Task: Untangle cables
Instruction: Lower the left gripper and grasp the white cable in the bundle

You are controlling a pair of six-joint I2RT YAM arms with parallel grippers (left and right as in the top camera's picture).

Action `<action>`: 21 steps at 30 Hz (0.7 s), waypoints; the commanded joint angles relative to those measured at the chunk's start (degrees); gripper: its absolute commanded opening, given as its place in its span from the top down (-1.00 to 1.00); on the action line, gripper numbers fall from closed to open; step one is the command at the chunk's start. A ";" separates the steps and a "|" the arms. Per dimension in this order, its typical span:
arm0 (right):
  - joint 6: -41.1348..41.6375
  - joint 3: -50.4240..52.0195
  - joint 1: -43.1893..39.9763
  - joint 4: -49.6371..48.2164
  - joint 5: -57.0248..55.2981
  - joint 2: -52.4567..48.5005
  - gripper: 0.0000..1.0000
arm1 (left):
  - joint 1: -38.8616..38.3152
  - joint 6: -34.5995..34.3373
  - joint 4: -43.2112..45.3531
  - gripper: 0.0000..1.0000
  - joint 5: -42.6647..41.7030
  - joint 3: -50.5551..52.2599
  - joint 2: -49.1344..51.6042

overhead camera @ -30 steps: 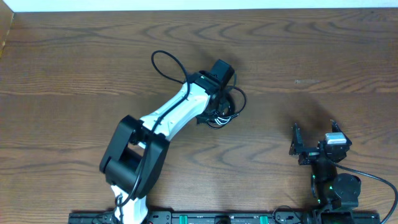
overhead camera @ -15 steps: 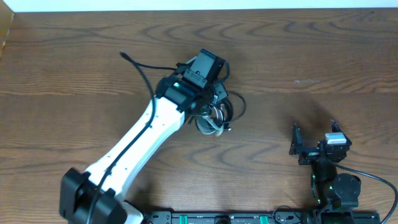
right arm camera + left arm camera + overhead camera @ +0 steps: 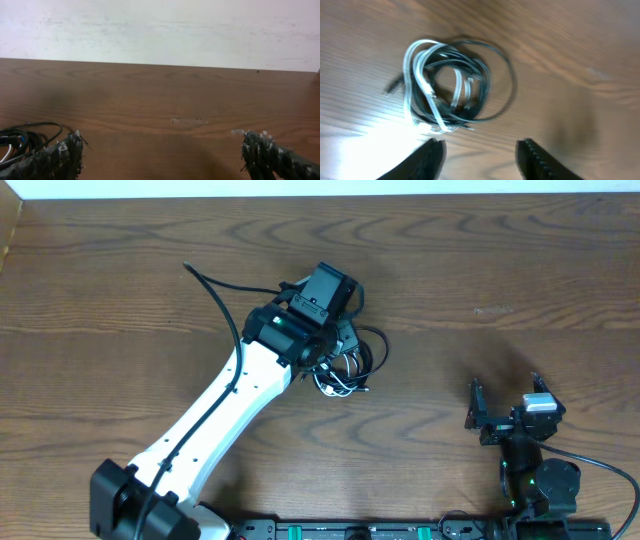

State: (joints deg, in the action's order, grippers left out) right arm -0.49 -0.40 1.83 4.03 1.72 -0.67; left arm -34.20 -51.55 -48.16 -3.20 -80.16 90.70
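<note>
From overhead, the cables (image 3: 352, 365) are seen as one tangled heap near the middle of the desk (image 3: 120, 270). The heap is partly covered by the head of the left arm (image 3: 235, 395), so single strands cannot be told apart. The fingers of the left gripper (image 3: 343, 340) are lost in that clutter. The right gripper (image 3: 505, 417) is seen near the desk's near edge, toward its right corner, well apart from the heap.

The left wrist view is blurred, and plug ends are hard to make out. Here the heap (image 3: 451, 87) is shown whole, with white loops laid among black ones on the wood. The left gripper (image 3: 482, 152) is shown released. Its fingers are cut off by the bottom edge, and nothing is held between them.

In the right wrist view, only a few loops (image 3: 22, 137) are caught at the left edge. The right gripper (image 3: 160, 152) is spread wide over bare wood.
</note>
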 commanded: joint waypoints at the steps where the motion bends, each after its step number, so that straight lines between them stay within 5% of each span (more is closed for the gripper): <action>1: -0.42 0.09 -0.28 0.26 -0.07 0.37 -0.99 | 0.11 1.18 -1.95 -0.24 4.85 0.11 2.86; 15: -0.42 0.09 -0.28 0.26 -0.07 0.37 -0.98 | 0.09 -0.39 -1.46 -0.30 -2.84 0.13 19.17; 21: -0.42 0.09 -0.28 0.26 -0.07 0.37 -0.99 | 0.09 -1.05 -0.96 -0.10 -3.54 0.13 21.66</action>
State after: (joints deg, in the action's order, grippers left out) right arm -0.51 -0.40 1.83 4.03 1.72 -0.67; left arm -34.20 -51.59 -49.41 -5.91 -80.16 111.55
